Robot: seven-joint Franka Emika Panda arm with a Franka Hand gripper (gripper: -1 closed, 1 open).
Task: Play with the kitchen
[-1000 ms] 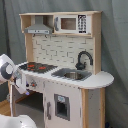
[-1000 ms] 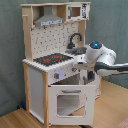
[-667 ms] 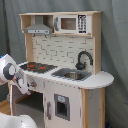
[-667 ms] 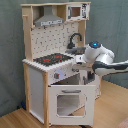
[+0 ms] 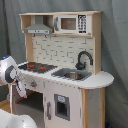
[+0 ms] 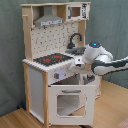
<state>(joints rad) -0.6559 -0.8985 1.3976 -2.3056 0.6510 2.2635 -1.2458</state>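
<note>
The kitchen (image 5: 65,60) (image 6: 55,65) is a tall toy of white panels and pale wood. It has a black-red hob (image 5: 34,66) (image 6: 52,59), a grey sink (image 5: 72,75), a black faucet (image 5: 84,59) (image 6: 75,40), a range hood (image 6: 50,21) and a tile-patterned back. In the second exterior view the oven door (image 6: 67,102) stands ajar, with a dark gap above it. My arm's white wrist (image 6: 95,52) hangs in front of the counter. My gripper (image 6: 86,76) (image 5: 21,90) sits low by the oven door's top edge, and its contact is hidden.
A toy microwave (image 5: 70,23) sits on the top shelf beside the hood. The kitchen stands on a wooden floor (image 6: 112,107) before a grey curtain (image 6: 110,25). A white rounded shape (image 5: 15,122) fills the first exterior view's bottom left corner.
The arm's white wrist has sunk slightly in front of the counter. The kitchen and its oven door look the same.
</note>
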